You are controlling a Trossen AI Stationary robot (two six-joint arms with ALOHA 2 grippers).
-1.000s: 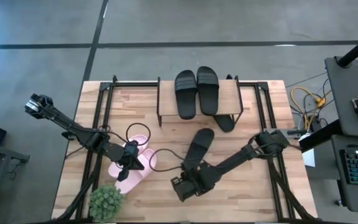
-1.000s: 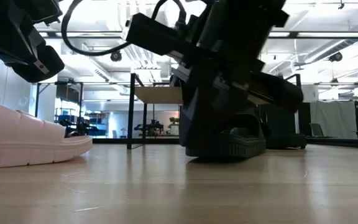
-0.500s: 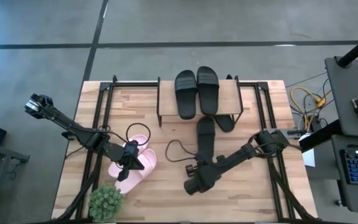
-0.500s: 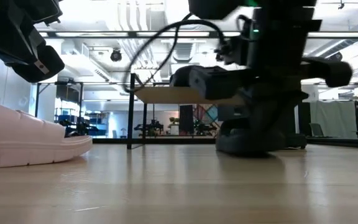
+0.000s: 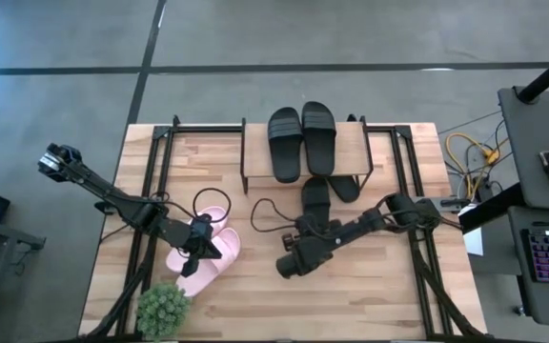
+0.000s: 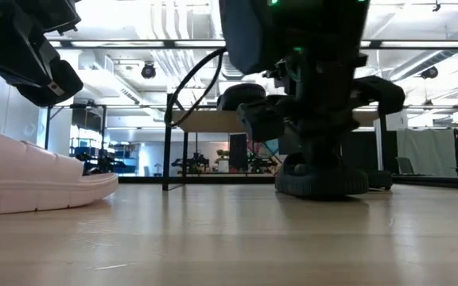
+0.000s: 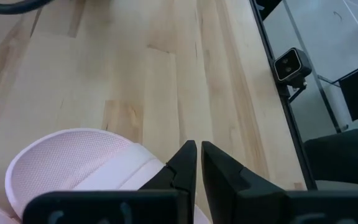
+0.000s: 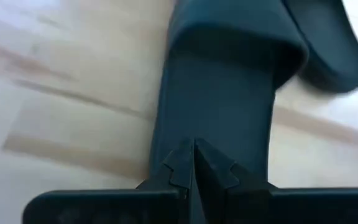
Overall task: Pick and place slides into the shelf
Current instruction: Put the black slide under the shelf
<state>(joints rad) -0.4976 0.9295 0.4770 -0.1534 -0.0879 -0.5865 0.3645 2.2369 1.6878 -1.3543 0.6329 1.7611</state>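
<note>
Pushing risk: the right hand (image 5: 305, 250) sits at the heel of a black slide (image 5: 315, 202) lying on the surface (image 5: 389, 305), toe just short of the shelf (image 5: 351, 152); its fingers (image 8: 185, 163) are pressed together over the sole, so any grip looks thin and the slide could slip or swing.
Collision: beyond the hand, another black slide (image 5: 345, 188) lies partly under the shelf; the moved one may ride onto it.
Shelf top: two black slides (image 5: 301, 141) already fill it.
Left hand (image 5: 201, 245): closed, resting over the pink slides (image 5: 196, 257), waiting.
</note>
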